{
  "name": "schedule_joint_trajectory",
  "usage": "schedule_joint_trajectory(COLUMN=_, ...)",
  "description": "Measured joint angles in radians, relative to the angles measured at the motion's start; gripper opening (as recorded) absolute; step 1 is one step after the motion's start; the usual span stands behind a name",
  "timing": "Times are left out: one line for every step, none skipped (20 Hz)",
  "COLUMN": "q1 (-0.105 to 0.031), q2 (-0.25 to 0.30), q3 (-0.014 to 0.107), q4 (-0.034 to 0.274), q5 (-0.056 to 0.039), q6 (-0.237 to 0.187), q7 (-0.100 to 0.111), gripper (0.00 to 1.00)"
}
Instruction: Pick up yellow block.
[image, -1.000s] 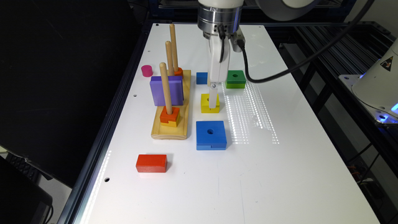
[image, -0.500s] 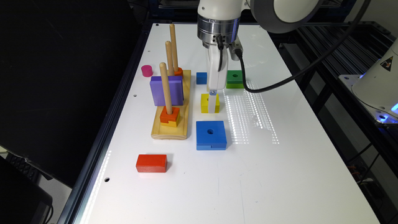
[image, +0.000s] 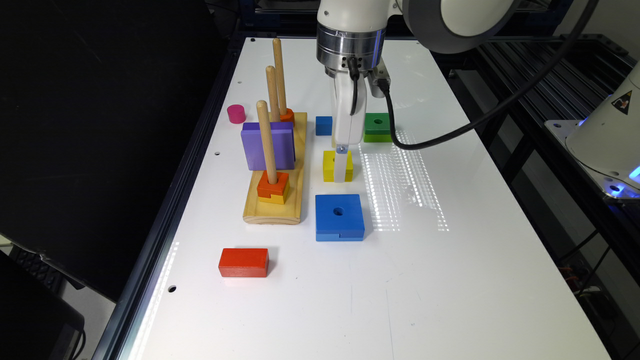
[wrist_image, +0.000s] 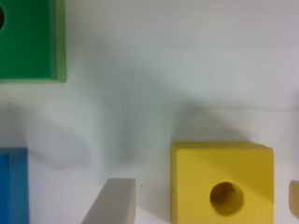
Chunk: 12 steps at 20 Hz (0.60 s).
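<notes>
gripper (image: 342, 170): hanging straight down from the arm, tip low in front of the yellow block in the exterior view. in the wrist view one pale finger (wrist_image: 112, 201) sits just beside one edge of the block w/ a gap between them, and a sliver of smth tan shows past the opposite edge. cant tell if its wide or narrow, not clamped on anything afaict

yellow block (image: 331, 165): flat on the white table (image: 450, 260), round hole in the middle (clear in the wrist view (wrist_image: 223, 179)). sits between the wooden peg base and the streaky light reflection on the table, big blue square just nearer the camera

big blue square (image: 339, 217): flat, centre hole, small notch on its near edge, close to the yellow one but not touching

green block (image: 377, 127): farther back, on the exterior view's right of the gripper, has a hole too

small blue block (image: 323, 125): farther back, exterior view's left of the gripper

peg base (image: 277, 192): wooden, 3 upright pegs. purple slab (image: 268, 145) on the middle area, orange piece (image: 273, 184) stacked w/ a yellow bit on the nearest peg

red brick (image: 243, 262): alone nearer the camera, well apart from the rest

pink cylinder (image: 236, 113): by the table's edge on the exterior view's left
</notes>
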Motion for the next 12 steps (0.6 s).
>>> schedule_joint_trajectory(q1=0.0, q2=0.0, q3=0.0, q4=0.0, q5=0.0, q6=0.0, q7=0.0, gripper=1.0)
schedule_joint_trajectory(q1=0.0, q2=0.004, q3=0.0, q4=0.0, q5=0.0, q6=0.001, q7=0.0, gripper=1.0)
schedule_joint_trajectory(q1=0.0, q2=0.013, q3=0.0, q4=0.001, q5=0.0, q6=0.006, q7=0.0, gripper=1.0)
schedule_joint_trajectory(q1=0.0, q2=0.03, q3=0.0, q4=0.001, q5=0.0, q6=0.021, q7=0.0, gripper=1.0)
schedule_joint_trajectory(q1=0.0, q2=0.046, q3=0.0, q4=0.002, q5=-0.0003, q6=0.039, q7=0.0, gripper=1.0)
schedule_joint_trajectory(q1=0.001, q2=0.048, q3=0.0, q4=0.006, q5=-0.0016, q6=0.041, q7=0.002, gripper=1.0)
schedule_joint_trajectory(q1=0.002, q2=0.049, q3=0.0, q4=0.006, q5=-0.0017, q6=0.042, q7=0.002, gripper=1.0)
schedule_joint_trajectory(q1=0.002, q2=0.049, q3=-0.001, q4=0.006, q5=-0.0017, q6=0.042, q7=0.002, gripper=1.0)
schedule_joint_trajectory(q1=0.003, q2=0.049, q3=-0.001, q4=0.007, q5=-0.0016, q6=0.042, q7=0.002, gripper=1.0)
schedule_joint_trajectory(q1=0.003, q2=0.049, q3=-0.001, q4=0.007, q5=-0.0016, q6=0.042, q7=0.003, gripper=1.0)
schedule_joint_trajectory(q1=0.003, q2=0.05, q3=-0.001, q4=0.008, q5=-0.0017, q6=0.043, q7=0.003, gripper=1.0)
schedule_joint_trajectory(q1=0.004, q2=0.05, q3=-0.001, q4=0.008, q5=-0.0016, q6=0.043, q7=0.003, gripper=1.0)
